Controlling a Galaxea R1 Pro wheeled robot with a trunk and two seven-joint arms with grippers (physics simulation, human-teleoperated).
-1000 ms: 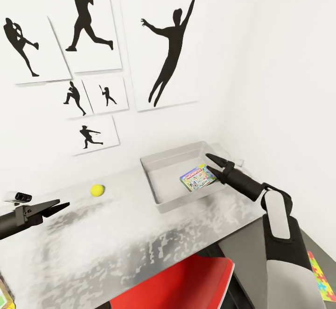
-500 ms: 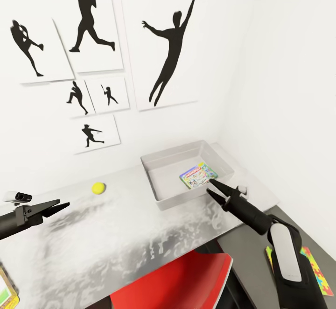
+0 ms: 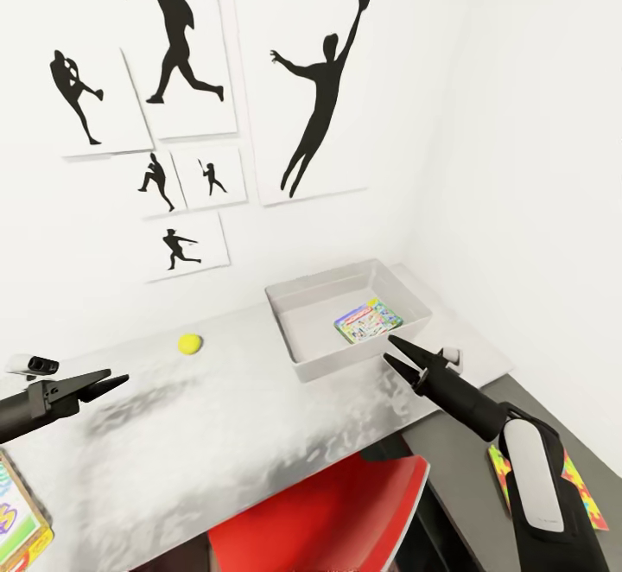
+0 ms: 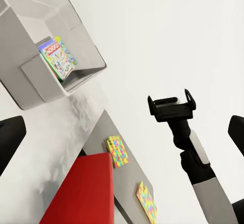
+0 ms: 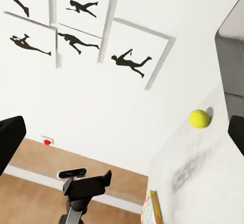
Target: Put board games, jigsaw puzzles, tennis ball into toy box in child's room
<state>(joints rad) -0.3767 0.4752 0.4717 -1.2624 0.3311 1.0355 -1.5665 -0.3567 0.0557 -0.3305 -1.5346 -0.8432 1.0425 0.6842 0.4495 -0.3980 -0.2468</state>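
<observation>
The grey toy box [image 3: 294, 343] stands at the table's [image 3: 259, 421] far right corner, with one board game [image 3: 369, 320] lying flat inside it. My right gripper [image 3: 390, 350] is open and empty, just outside the box's near wall. The tennis ball [image 3: 190, 344] rests on the table left of the box. My left gripper [image 3: 108, 380] hovers open and empty over the table's left side. A second board game [image 3: 22, 511] lies at the near left corner. Two jigsaw puzzles [image 4: 117, 150] [image 4: 146, 201] lie on the lower dark section; one jigsaw puzzle [image 3: 579, 490] shows beside my right arm.
A red chair [image 3: 328, 511] is tucked under the table's front edge. White walls with black silhouette pictures [image 3: 324, 88] close off the back and right. The lower dark desk section [image 3: 449, 460] adjoins the table at the right.
My right gripper has drawn back out of the toy box toward the table's front, leaving the board game inside. The head view has shifted slightly. The left gripper has stayed put.
</observation>
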